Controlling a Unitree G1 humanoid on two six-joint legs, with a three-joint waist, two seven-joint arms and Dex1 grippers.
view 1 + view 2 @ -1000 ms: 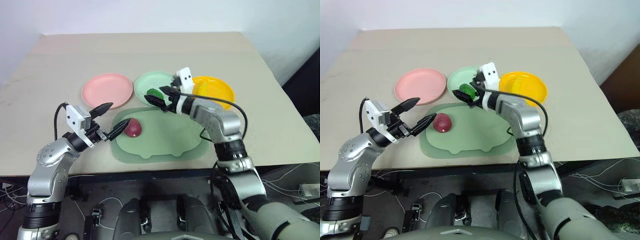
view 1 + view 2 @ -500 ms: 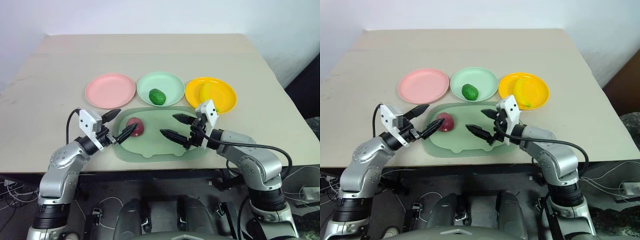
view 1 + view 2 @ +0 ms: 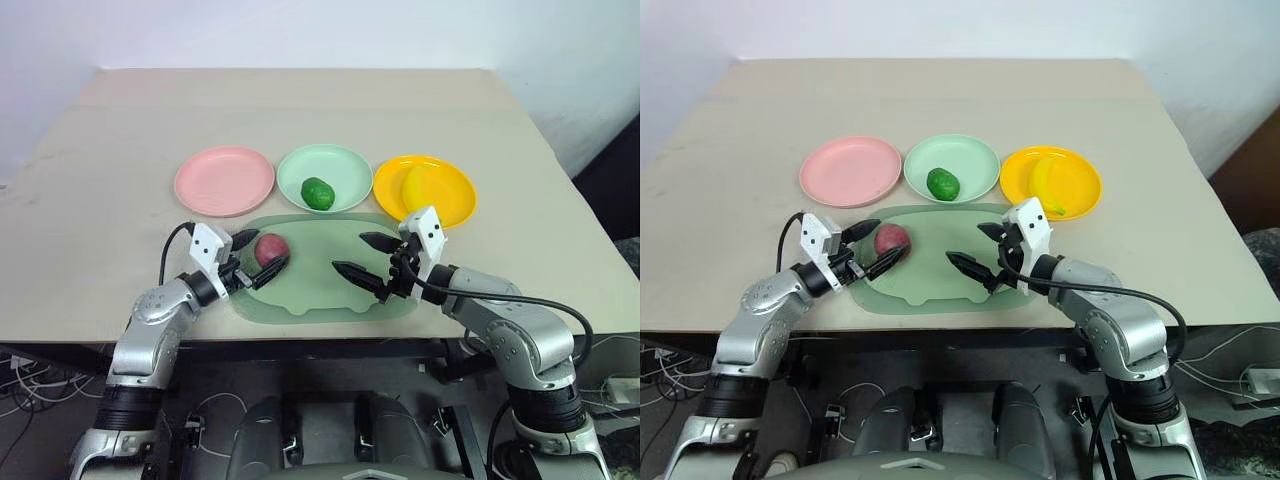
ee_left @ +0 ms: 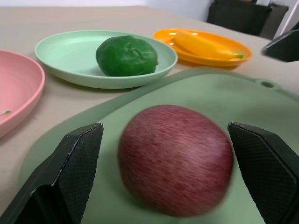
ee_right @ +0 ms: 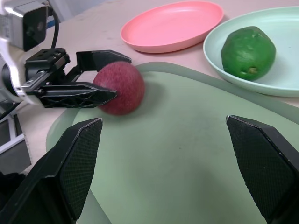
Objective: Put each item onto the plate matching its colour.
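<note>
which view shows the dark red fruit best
The left wrist view: the dark red fruit lies large between the open left hand's fingers on the green tray. The right wrist view shows it smaller, partly behind a finger. Both eye views show it small, from above.

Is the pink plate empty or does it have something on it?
Empty: the pink plate is bare, while the dark red fruit sits on the tray.

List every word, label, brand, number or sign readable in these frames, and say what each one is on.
None: no readable text on the pink plate, mint green plate, yellow plate, green tray, dark red fruit, green fruit, banana, table, left gripper or right gripper.
</note>
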